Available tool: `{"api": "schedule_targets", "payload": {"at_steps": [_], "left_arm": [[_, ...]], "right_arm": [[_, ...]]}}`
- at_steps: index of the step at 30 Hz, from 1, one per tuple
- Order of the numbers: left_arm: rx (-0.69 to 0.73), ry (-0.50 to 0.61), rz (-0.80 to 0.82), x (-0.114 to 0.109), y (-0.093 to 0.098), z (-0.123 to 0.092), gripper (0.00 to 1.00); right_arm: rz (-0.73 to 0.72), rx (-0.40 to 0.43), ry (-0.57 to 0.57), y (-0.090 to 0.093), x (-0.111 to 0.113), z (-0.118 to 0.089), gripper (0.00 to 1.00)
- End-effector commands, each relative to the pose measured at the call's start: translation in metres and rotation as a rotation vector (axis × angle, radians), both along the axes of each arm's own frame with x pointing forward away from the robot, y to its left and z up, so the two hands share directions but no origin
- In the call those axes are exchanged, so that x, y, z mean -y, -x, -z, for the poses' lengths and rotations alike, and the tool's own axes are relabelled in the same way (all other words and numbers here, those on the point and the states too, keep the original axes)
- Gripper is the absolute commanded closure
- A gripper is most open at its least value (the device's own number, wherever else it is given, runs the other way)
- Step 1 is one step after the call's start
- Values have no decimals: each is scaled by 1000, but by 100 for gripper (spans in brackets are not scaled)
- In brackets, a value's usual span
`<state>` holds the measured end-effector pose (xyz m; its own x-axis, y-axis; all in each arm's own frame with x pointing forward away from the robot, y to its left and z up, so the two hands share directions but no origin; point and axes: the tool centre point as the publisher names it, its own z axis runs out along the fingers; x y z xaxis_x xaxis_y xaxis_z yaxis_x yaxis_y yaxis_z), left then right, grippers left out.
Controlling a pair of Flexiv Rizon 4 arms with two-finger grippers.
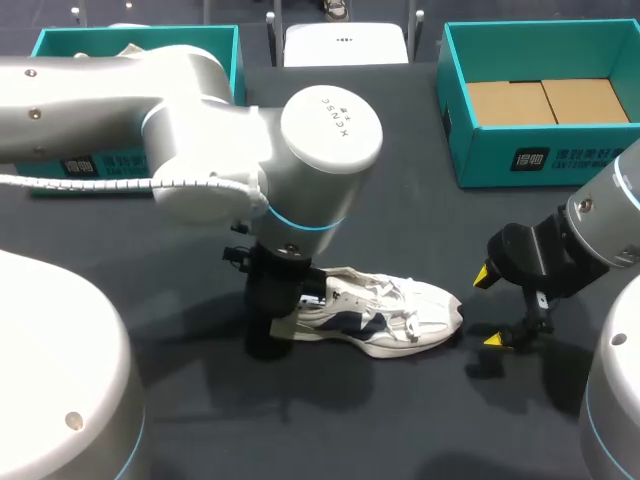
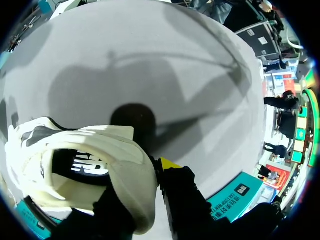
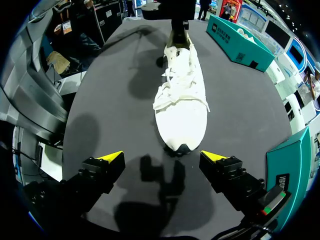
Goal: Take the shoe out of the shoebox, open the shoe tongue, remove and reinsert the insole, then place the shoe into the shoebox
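Overhead: shoe (image 1: 385, 315) upright on surface (image 1: 330, 420), out of shoebox (image 1: 560, 160); step in hand, likely opening the tongue. Left wrist: left end effector (image 2: 145, 185) clenched on the shoe (image 2: 75, 150) at its heel. Right wrist: right end effector (image 3: 162, 157) released, short of toe; next, reach tongue.
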<state>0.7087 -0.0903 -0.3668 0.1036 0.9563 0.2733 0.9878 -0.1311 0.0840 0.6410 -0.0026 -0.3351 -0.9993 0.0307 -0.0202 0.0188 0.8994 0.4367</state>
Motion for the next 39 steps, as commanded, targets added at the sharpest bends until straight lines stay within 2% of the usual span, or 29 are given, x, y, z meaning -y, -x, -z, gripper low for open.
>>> {"api": "schedule_targets", "payload": {"at_steps": [1, 8, 10, 11, 15, 18, 20, 23, 31, 39], "left_arm": [[-10, -14, -1, 8, -2, 7, 100], [-27, -28, -9, 9, -4, 16, 100], [-30, -30, -9, 8, -4, 18, 86], [-31, -33, -7, 8, -4, 18, 75], [-31, -29, -6, 5, -4, 16, 52], [-20, -16, -5, 4, -3, 9, 29], [-12, -9, -7, 4, -2, 4, 24], [-4, 22, -5, 3, 1, -8, 2], [-1, 135, -40, -5, 13, -50, 0], [-84, 322, -201, -29, 28, -85, 0]], "right_arm": [[1, 2, 1, 3, 1, -1, 0], [1, 2, 1, 3, 1, -1, 0], [1, 2, 1, 3, 1, -1, 0], [1, 2, 1, 3, 1, -1, 0], [1, 2, 1, 3, 1, -1, 0], [1, 2, 1, 3, 1, -1, 0], [1, 2, 1, 3, 1, -1, 0], [1, 2, 1, 3, 1, -1, 0], [1, 2, 1, 3, 1, -1, 0], [1, 2, 1, 3, 1, -1, 0]]}}
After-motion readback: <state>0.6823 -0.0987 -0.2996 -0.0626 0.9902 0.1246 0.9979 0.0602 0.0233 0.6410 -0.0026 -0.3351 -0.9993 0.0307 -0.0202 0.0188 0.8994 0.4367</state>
